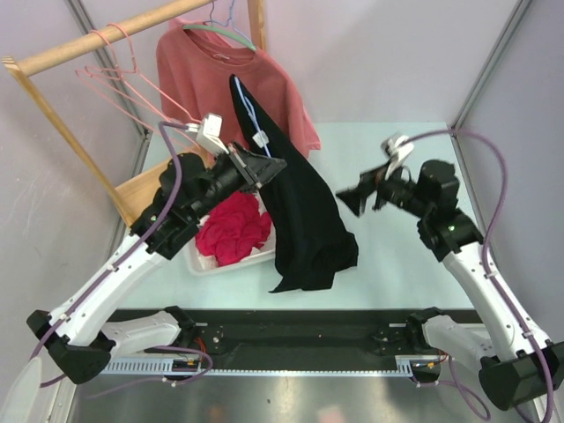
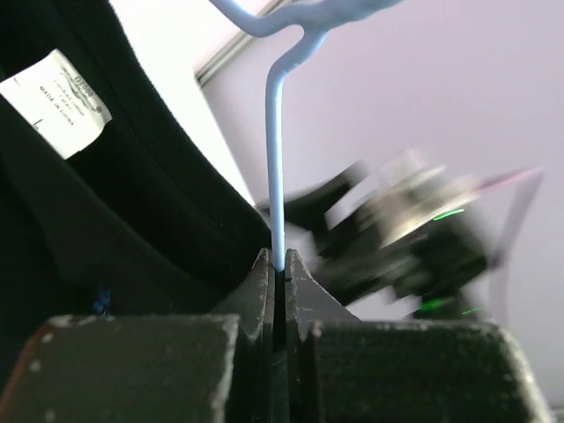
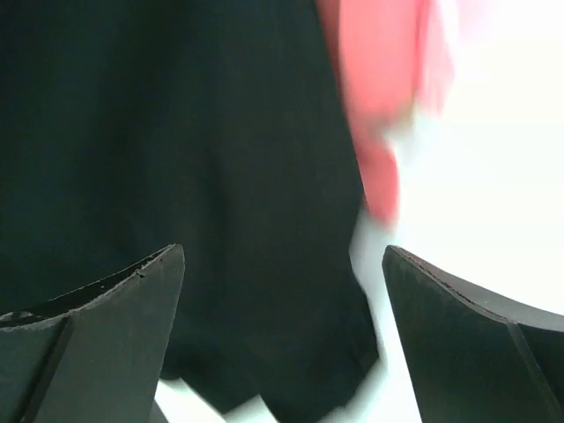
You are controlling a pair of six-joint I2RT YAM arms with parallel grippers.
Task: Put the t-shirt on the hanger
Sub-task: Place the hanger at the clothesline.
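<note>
Nearest the camera, the left gripper (image 2: 278, 264) is clamped on the pale blue wire of the hanger (image 2: 275, 159), a pinch only the left wrist view makes plain. From above, the black t-shirt (image 1: 304, 211) drapes from that wire down to the pale green table (image 1: 397, 264). A white label (image 2: 57, 101) shows at its neck. Right of the t-shirt, the right gripper (image 1: 352, 198) hovers with jaws spread wide and nothing between them. Left of the t-shirt, a white bin (image 1: 225, 264) holds a magenta garment (image 1: 233, 225). Behind the t-shirt, a salmon shirt (image 1: 203, 70) hangs on a green hanger (image 1: 220, 31) from a wooden rail (image 1: 106, 37) with pink hangers (image 1: 123, 70), against pale walls (image 1: 370, 53).
</note>
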